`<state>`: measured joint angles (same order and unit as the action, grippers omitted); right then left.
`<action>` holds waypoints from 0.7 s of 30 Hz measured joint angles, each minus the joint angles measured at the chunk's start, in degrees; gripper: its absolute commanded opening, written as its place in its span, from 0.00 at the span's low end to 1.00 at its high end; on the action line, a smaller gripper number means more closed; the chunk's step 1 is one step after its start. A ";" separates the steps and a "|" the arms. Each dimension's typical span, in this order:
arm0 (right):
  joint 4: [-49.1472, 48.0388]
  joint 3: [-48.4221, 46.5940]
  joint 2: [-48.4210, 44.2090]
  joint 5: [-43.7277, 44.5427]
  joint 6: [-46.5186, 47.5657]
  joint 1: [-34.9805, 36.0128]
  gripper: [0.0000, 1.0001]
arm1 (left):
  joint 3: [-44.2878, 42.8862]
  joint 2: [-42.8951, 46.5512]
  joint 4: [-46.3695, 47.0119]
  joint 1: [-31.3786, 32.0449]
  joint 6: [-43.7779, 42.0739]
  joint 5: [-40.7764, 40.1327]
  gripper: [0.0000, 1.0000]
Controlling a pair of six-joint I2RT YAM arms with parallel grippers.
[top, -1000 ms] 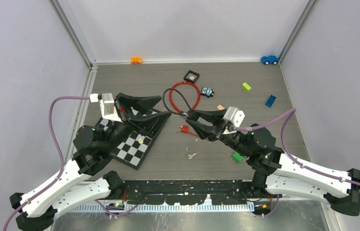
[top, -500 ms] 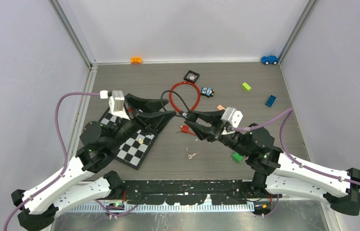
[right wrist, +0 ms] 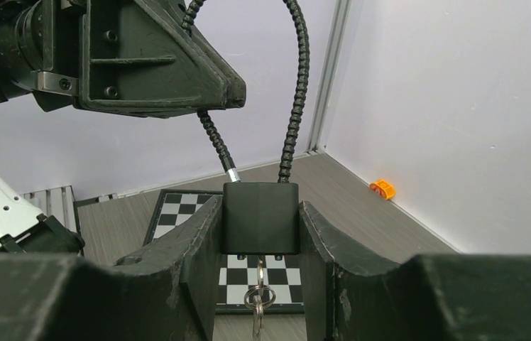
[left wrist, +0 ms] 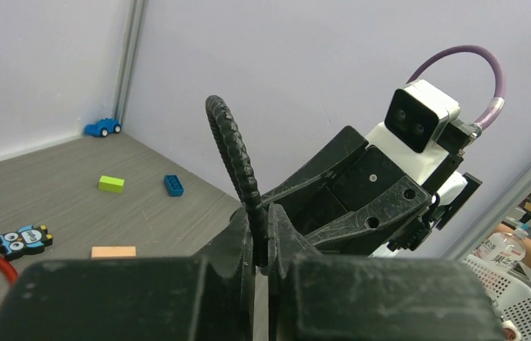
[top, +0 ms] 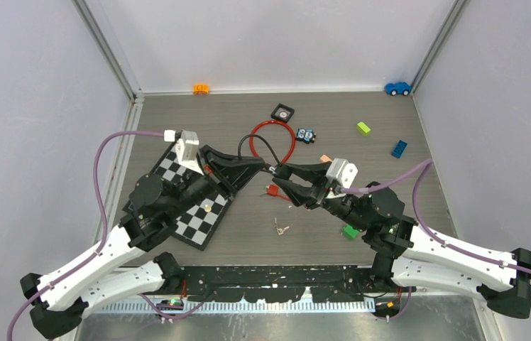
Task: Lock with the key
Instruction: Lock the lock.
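The right gripper (right wrist: 259,245) stands about half open, with its two fingers pressed on the sides of the black padlock body (right wrist: 260,213), so the lock is held upright in the air between the two arms. Directly beneath that grip a key (right wrist: 257,325) hangs from the underside of the body on its ring, apparently seated in the keyhole.

Just above the grip, the black ribbed cable shackle (right wrist: 292,85) rises from the top of the body and arches over. Its other end carries a silver ferrule (right wrist: 231,175) that sits right at the body's top edge. From this angle I cannot tell whether that end is pushed home or only resting there.

A little further up the same cable, the left gripper (left wrist: 261,245) is fully closed, its fingers (left wrist: 238,234) pinching the shackle just above the ferrule side.

The step in hand looks like seating the shackle, with one arm steadying the body and the other guiding the cable. The next move would call for a straight push of the ferrule down into its hole while the right grip holds firm. After that the left gripper would need to let go and reach under the body to turn the key.

Beyond both grippers, on the table, lie a chessboard (top: 190,219), a loose set of keys (top: 281,229) and a red cable loop (top: 251,145).
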<state>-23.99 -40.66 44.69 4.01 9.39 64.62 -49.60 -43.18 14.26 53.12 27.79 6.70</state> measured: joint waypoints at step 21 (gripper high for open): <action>9.18 -3.78 3.45 3.91 8.55 2.84 0.01 | -9.70 -7.08 -12.87 -0.26 -4.04 2.95 0.00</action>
<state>-14.81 -44.45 48.14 7.92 17.93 67.46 -59.31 -50.26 1.39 52.86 23.75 9.65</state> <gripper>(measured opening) 0.439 0.050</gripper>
